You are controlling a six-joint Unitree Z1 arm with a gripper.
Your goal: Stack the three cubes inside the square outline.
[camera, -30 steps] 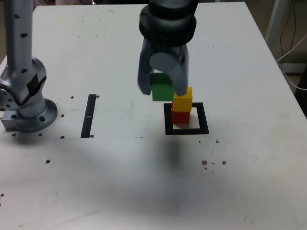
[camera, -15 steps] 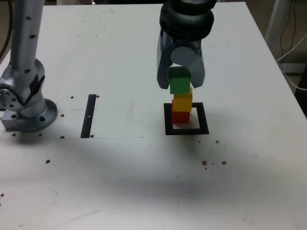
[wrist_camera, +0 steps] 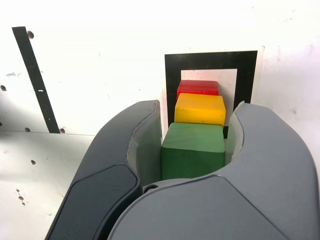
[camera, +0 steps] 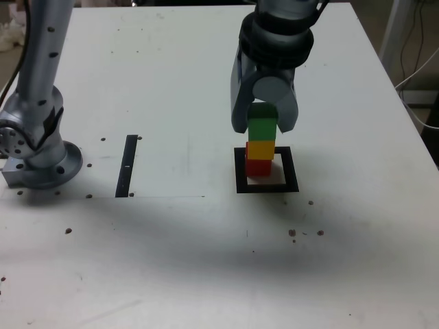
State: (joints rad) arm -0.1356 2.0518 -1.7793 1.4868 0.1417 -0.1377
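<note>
The red cube (camera: 258,166) rests on the white centre of the square outline (camera: 267,171), toward its far side. On top of it sits the yellow cube (camera: 260,149). The green cube (camera: 262,127) is directly over the yellow one, and my gripper (camera: 263,122) is shut on it. The green cube touches the yellow one. In the wrist view the green cube (wrist_camera: 193,149) fills the gap between the two grey fingers (wrist_camera: 145,145), with the yellow cube (wrist_camera: 199,108), the red cube (wrist_camera: 198,87) and the square outline (wrist_camera: 172,75) beyond it.
A thin black strip (camera: 127,165) lies on the white table (camera: 357,226) at the exterior view's left of the outline. The arm's grey base (camera: 38,154) stands at the left edge. Small dark specks dot the table's near side.
The gripper has carried the green cube to the exterior view's right, from beside the yellow cube to directly above it, and has come down over the stack.
</note>
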